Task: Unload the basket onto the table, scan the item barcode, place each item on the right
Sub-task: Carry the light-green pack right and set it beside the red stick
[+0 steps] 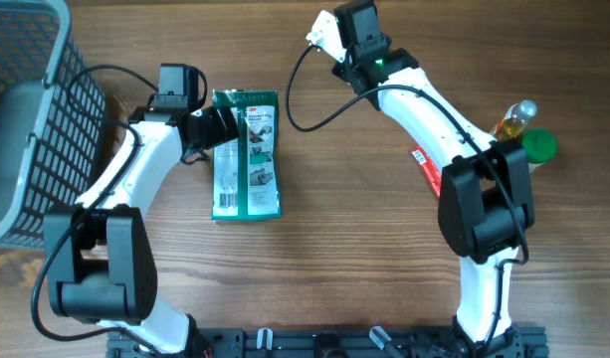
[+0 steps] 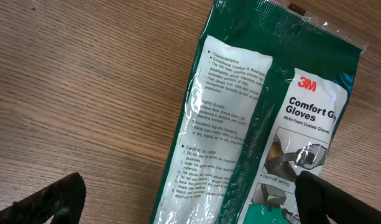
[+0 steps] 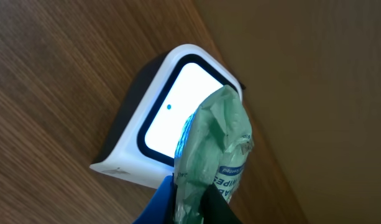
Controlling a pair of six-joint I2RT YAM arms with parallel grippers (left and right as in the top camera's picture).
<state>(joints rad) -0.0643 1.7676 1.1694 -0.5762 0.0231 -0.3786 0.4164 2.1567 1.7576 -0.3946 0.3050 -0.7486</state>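
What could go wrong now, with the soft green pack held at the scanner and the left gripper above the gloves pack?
1. The crumpled pale green plastic pack in the shut right gripper covers only a corner of the white-framed scanner window; no barcode shows, so the scan may fail.
2. The glossy green gloves pack lies flat under the open left gripper; it may slide when pinched.

I've got a pale green wipes packet (image 3: 218,140), crinkled, pinched at its lower end in my right pincer (image 3: 189,200). Its top overlaps the lit window of the scanner (image 3: 140,134); contact unclear. The scanner has a white shell and black bezel, and sits by the worktop's (image 1: 364,229) far edge. A green 3M glove pack (image 1: 247,154) lies flat, left of centre.
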